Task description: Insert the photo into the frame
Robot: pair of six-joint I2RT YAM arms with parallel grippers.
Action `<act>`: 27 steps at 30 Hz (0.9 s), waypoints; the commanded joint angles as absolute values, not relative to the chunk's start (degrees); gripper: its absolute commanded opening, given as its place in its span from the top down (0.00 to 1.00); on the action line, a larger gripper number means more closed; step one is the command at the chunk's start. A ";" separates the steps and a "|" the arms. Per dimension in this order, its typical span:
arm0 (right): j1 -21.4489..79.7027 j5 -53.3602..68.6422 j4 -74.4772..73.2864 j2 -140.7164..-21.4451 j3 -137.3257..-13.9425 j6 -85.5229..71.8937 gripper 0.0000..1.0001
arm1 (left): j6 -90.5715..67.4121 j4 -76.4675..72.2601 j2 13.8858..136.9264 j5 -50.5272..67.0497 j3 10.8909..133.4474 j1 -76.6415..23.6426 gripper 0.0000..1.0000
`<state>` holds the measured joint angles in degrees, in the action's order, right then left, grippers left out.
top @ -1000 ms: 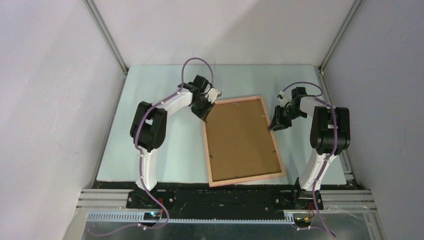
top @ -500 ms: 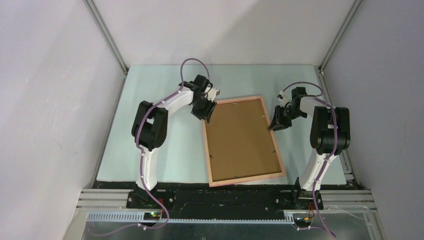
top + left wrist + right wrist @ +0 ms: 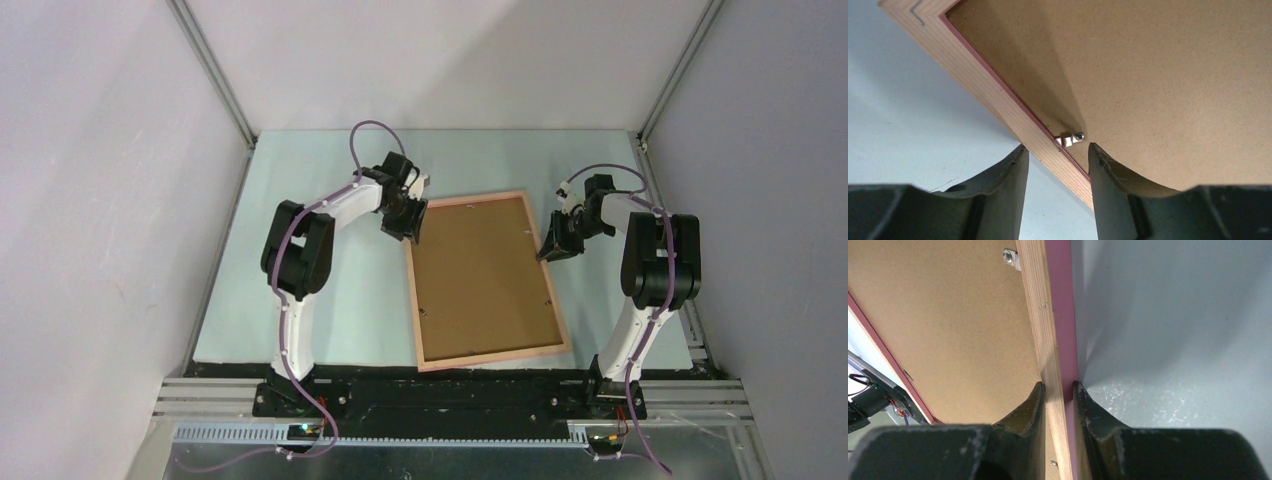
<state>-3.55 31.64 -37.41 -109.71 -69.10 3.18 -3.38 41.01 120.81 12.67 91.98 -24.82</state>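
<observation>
clenching frame point(image 3: 1048, 315) rail in right hand point(image 3: 1058, 390), holding left hand point(image 3: 1057, 150) released astride clip point(image 3: 1070, 138); risking skewing frame by shoving clip sideways.

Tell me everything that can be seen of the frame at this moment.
The frame is a thin-railed rectangle, pink on its outer edge, with pale layered wood showing on its back. It lies back up and slightly skewed on the table. A brown backing board fills it, held by small metal tabs. The right gripper is clamped on its right rail. The left gripper, open, straddles the left rail near the far corner.
</observation>
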 commanded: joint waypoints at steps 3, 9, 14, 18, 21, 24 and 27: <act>-4.82 32.86 -34.65 -111.21 -68.16 0.29 1.00 | -7.01 36.25 120.71 14.60 90.05 -24.51 0.49; -6.40 31.92 -33.03 -110.77 -67.41 -3.16 1.00 | -6.19 35.51 117.95 18.29 87.55 -22.93 0.36; -6.98 31.52 -31.83 -110.40 -67.24 -5.28 1.00 | -2.90 35.51 113.96 22.53 83.90 -22.82 0.22; -6.94 30.61 -30.08 -109.63 -67.24 -7.18 1.00 | -0.52 35.58 110.73 24.81 79.49 -22.87 0.17; -6.94 29.73 -29.13 -109.08 -67.24 -8.50 1.00 | -0.11 35.58 108.82 26.08 76.36 -23.17 0.15; -7.01 29.55 -28.30 -109.08 -67.24 -9.56 1.00 | -0.88 35.54 107.26 25.96 73.59 -24.07 0.14; -7.11 29.59 -27.58 -109.35 -67.24 -10.79 1.00 | -2.02 35.48 107.05 25.53 72.49 -24.97 0.16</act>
<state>-6.11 32.21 -32.16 -109.69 -67.85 -5.37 -2.37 35.29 109.78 24.27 73.71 -23.66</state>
